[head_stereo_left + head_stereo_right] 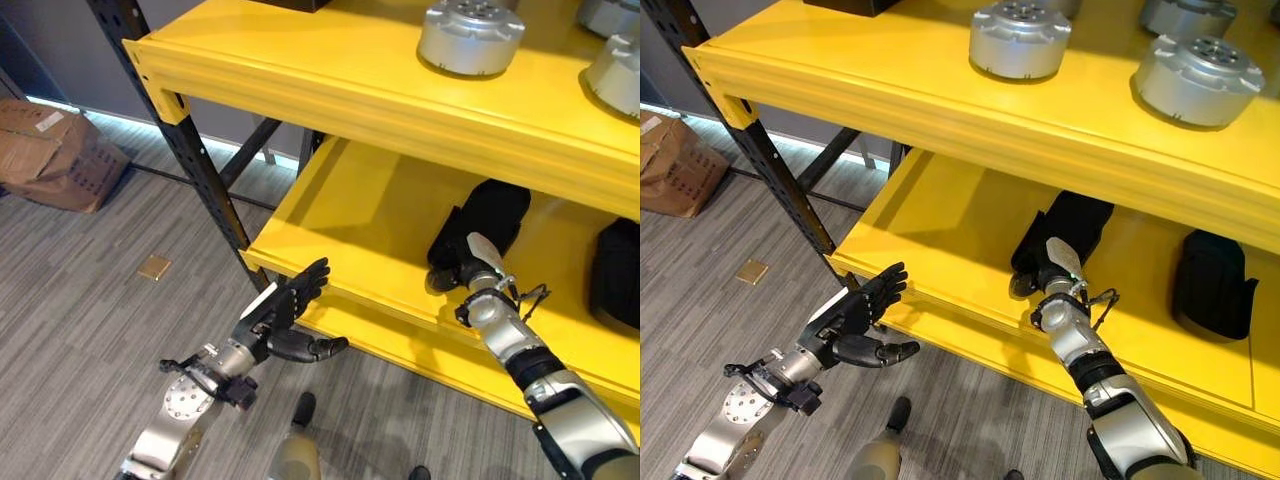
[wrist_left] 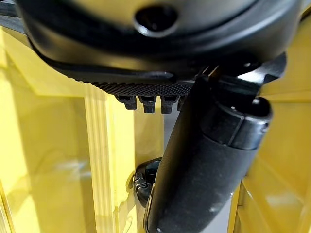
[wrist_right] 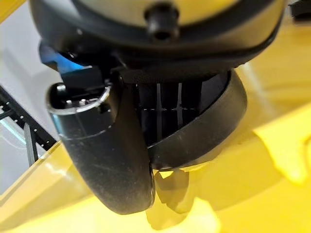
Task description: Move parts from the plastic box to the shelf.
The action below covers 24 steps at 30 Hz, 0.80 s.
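A black part (image 1: 1072,226) lies on the lower yellow shelf (image 1: 940,215), well back from its front edge. My right hand (image 1: 1057,268) reaches in over that edge and is shut on the part's near end, thumb on one side and fingers on the other. The right wrist view shows the thumb (image 3: 109,160) curled against the part's dark rounded edge (image 3: 214,126). My left hand (image 1: 283,308) hovers open and holds nothing, just outside the lower shelf's front left corner, its fingers straight and its thumb (image 2: 204,160) stuck out.
At least four silver round parts (image 1: 1020,38) (image 1: 1198,80) (image 1: 1180,12) stand on the upper shelf (image 1: 300,70). Another black part (image 1: 1212,282) lies at the lower shelf's right. A black upright post (image 1: 190,160) bounds the shelf on the left. A cardboard box (image 1: 50,155) sits on the floor far left.
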Tool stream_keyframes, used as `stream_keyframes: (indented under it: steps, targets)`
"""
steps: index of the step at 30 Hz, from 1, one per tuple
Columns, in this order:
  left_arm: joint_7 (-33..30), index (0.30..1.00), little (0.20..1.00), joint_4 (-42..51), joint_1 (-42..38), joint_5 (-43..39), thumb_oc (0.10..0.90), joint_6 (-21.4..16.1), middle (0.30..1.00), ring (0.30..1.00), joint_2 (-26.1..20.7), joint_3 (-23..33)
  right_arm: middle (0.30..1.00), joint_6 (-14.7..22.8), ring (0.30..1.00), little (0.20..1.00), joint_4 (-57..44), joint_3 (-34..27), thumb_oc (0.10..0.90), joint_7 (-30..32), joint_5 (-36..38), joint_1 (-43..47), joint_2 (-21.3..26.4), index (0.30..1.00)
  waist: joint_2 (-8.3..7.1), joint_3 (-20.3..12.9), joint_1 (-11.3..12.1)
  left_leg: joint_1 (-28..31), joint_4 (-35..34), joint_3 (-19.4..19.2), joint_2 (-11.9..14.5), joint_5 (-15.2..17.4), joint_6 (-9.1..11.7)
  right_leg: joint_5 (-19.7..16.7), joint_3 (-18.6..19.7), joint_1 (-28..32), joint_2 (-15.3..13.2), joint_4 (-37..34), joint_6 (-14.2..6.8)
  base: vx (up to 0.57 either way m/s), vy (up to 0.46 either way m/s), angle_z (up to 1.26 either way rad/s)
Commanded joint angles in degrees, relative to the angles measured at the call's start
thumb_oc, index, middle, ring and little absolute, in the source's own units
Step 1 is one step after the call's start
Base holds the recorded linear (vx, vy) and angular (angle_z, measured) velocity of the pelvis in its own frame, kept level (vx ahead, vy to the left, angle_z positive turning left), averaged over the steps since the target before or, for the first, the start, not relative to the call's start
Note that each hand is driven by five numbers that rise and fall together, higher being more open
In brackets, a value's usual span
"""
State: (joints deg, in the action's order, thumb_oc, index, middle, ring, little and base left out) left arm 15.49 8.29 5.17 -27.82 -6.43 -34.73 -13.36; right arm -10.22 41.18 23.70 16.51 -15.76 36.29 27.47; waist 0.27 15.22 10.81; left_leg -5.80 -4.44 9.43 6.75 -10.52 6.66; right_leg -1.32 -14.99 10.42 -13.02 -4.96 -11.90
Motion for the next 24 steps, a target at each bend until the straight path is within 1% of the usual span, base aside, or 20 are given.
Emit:
stream_keyframes:
  steps: [1,5,12,16,20,24]
  targets:
    - [0.3,1.000,1.000,5.4,-5.7,-1.0,0.900,-6.6,1.000,1.000,0.4,0.5,0.300,1.7,0.300,0.300,1.8,2.8,0.400,0.2,-5.4,6.9,4.4,0.300,0.47,0.4,1.2,5.4,0.4,-9.2,1.2,8.1,-3.1,-1.2,-1.2,-4.1,-0.7,1.4,2.5,0.00,0.000,0.00]
    - [0.5,1.000,1.000,5.1,-5.8,-1.1,0.900,-7.1,1.000,1.000,0.1,0.3,0.300,1.9,0.300,0.300,1.6,4.0,0.400,-0.6,-8.3,7.7,5.8,0.300,0.45,0.7,1.1,5.1,0.6,-9.3,1.3,8.1,-3.1,-1.3,-0.9,-4.5,-0.8,1.6,2.4,0.00,0.000,0.00]
    - [0.5,1.000,1.000,5.2,-6.1,-1.5,0.900,-7.3,1.000,1.000,-0.2,0.3,0.300,0.7,0.300,0.300,2.5,4.7,0.400,-2.0,-9.7,8.2,7.2,0.300,0.25,1.2,1.0,4.8,1.0,-9.4,1.4,8.1,-3.2,-1.3,-0.7,-4.7,-0.7,1.8,2.4,0.00,0.000,0.00]
    - [0.7,1.000,1.000,5.2,-6.1,-1.5,0.900,-7.3,1.000,1.000,-0.1,0.7,0.300,1.8,0.300,0.300,3.0,5.3,0.400,-4.7,-12.0,7.6,8.2,0.300,-0.12,1.4,0.8,4.8,1.1,-9.5,1.6,8.1,-3.1,-1.4,-0.5,-4.7,-0.7,1.9,2.3,0.00,0.000,0.00]
    - [2.2,1.000,1.000,5.4,-5.6,-2.9,0.900,-7.3,1.000,1.000,-0.4,1.2,0.300,2.3,0.300,0.300,1.0,6.0,0.400,-4.7,-15.2,6.1,9.9,0.300,-0.47,1.4,0.3,5.0,0.9,-9.9,1.9,8.1,-3.2,-1.5,-0.1,-4.8,-0.6,1.8,2.2,0.00,0.000,0.00]
    - [3.0,1.000,1.000,5.8,-5.6,-3.1,0.900,-7.2,1.000,1.000,-0.2,1.1,0.300,0.3,0.300,0.300,-2.8,4.9,0.400,-5.8,-12.2,3.5,10.7,0.300,-0.83,1.4,-0.9,5.3,0.8,-10.5,2.1,8.2,-3.2,-1.7,0.8,-5.2,-0.4,1.7,2.1,-0.01,-0.001,0.00]
